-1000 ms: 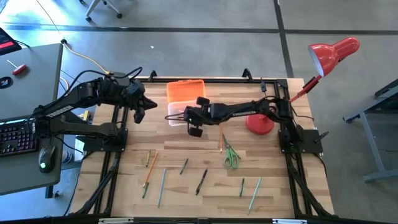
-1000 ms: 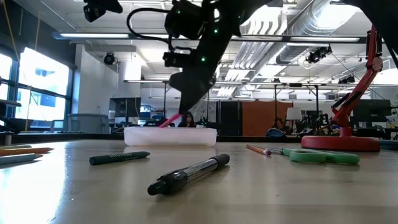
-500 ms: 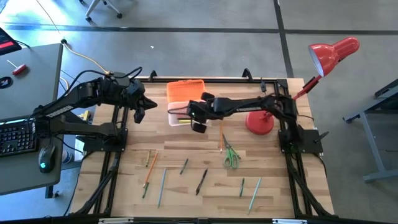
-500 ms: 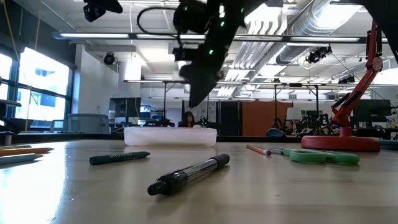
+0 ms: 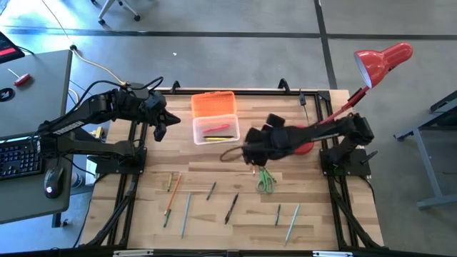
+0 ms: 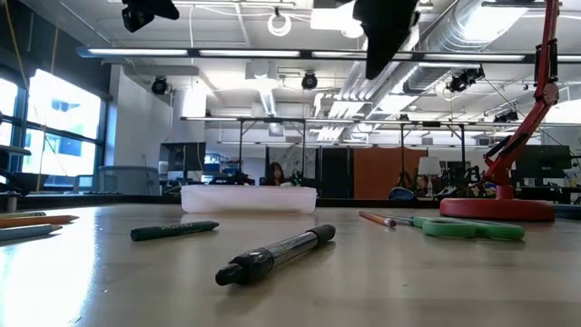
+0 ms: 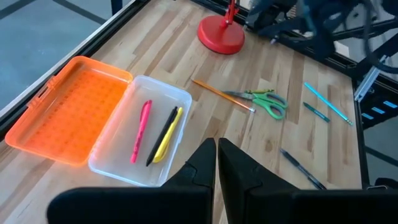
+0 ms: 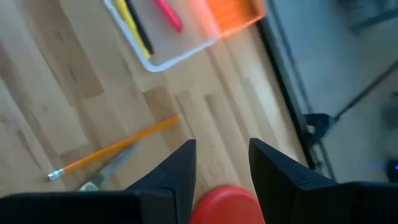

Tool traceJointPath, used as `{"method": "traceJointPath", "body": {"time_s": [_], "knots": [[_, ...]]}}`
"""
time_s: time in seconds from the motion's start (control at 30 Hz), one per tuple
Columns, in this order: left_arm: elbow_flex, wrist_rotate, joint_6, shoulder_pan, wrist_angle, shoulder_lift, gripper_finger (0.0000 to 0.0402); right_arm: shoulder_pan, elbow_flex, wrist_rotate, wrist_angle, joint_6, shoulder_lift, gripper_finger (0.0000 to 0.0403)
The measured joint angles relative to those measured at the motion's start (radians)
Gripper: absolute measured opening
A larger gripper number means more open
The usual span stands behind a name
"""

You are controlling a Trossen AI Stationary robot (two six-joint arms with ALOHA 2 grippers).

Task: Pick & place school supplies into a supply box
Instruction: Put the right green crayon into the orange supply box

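Right gripper (image 5: 251,153) hangs above the middle of the table (image 5: 214,221) in the high view, near the scissors (image 5: 265,180) and well apart from the box (image 5: 214,130), with nothing in it; left gripper (image 5: 160,127) waits beside the left edge of the box. The box lies open, its orange lid (image 5: 213,103) toward the far edge, and a pink marker (image 5: 218,128) with a yellow pencil (image 5: 216,137) lies inside. Pencils and pens are spread on the near half of the wood, with free space between them. From the low view, a black pen (image 6: 277,253) and a green one (image 6: 174,231) lie in front on the table, the box (image 6: 249,198) behind them, the lamp base (image 6: 497,208) at right, a large hall beyond. Through the left wrist view, the fingers (image 7: 202,168) are nearly closed beside the box (image 7: 141,138). Through the right wrist view, the fingers (image 8: 180,168) are spread, over an orange pencil (image 8: 115,149) and the red base (image 8: 225,204).
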Motion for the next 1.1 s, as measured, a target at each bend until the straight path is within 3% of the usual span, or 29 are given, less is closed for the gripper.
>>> {"method": "traceJointPath", "body": {"time_s": [0.47,0.63,0.87,1.1], "knots": [[0.000,-0.009,0.007,0.000,0.000,0.002,0.0051,0.274,-0.021,-0.049,-0.152,0.342,-0.002,0.0126],[0.000,-0.008,0.007,0.000,0.000,0.002,0.0051,0.338,-0.239,-0.106,-0.090,0.501,-0.053,0.0126],[0.000,-0.030,0.030,0.000,0.000,0.002,0.0051,0.398,-0.549,-0.252,0.274,0.564,-0.175,0.0126],[0.000,-0.048,0.028,0.000,0.000,0.002,0.0051,0.470,-0.744,0.013,0.511,0.614,-0.251,0.0126]]}}
